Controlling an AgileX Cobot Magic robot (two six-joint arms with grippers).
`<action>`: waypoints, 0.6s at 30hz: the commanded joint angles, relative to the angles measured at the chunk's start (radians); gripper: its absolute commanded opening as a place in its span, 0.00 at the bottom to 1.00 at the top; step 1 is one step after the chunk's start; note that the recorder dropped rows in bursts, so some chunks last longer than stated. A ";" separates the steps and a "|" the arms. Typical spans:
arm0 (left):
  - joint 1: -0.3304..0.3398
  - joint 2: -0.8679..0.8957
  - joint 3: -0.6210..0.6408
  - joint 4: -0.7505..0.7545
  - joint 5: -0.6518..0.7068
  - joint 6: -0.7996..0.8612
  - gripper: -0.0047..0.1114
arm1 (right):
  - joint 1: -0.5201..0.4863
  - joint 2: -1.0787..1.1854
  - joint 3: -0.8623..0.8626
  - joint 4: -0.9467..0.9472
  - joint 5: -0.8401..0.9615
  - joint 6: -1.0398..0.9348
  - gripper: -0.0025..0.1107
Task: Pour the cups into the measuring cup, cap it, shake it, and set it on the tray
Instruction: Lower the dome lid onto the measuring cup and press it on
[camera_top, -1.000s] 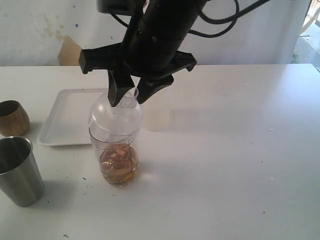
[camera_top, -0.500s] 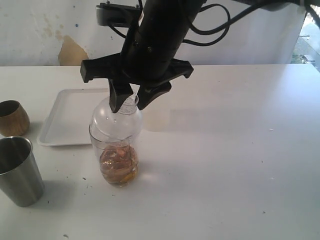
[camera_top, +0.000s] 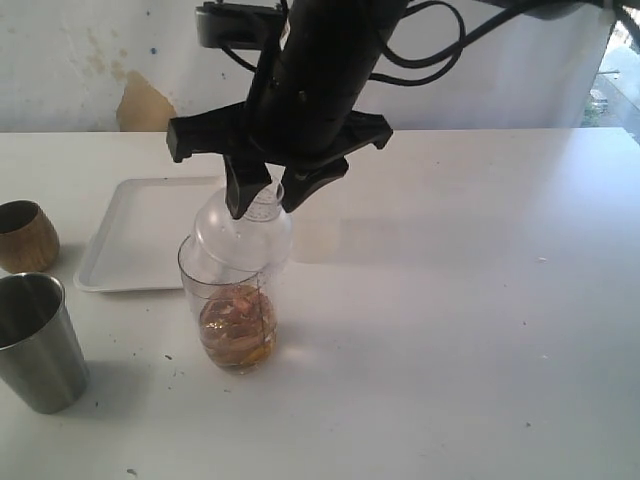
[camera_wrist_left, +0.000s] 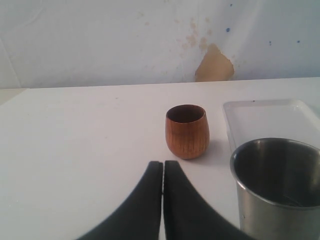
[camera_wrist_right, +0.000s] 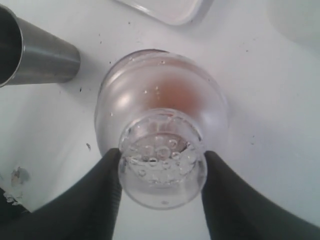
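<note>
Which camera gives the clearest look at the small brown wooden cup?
The left wrist view: the wooden cup stands whole and upright near the middle, mouth and grain visible, beside the steel tumbler. The exterior view catches the wooden cup only at its left edge, partly cut off. The right wrist view does not show it.

Readable text: none in any view.
Measuring cup (camera_top: 236, 318): dark graduation marks run down its side, too small and blurred to read any number.
Brands, labels, signs: none legible on anything.
</note>
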 joint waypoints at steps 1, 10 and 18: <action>0.000 -0.005 0.004 -0.002 -0.003 0.002 0.05 | -0.001 -0.021 -0.030 -0.033 -0.024 0.036 0.02; 0.000 -0.005 0.004 -0.002 -0.003 0.002 0.05 | -0.001 -0.019 -0.035 -0.013 -0.015 0.064 0.02; 0.000 -0.005 0.004 -0.002 -0.003 0.002 0.05 | 0.040 -0.006 -0.033 -0.022 -0.027 0.068 0.02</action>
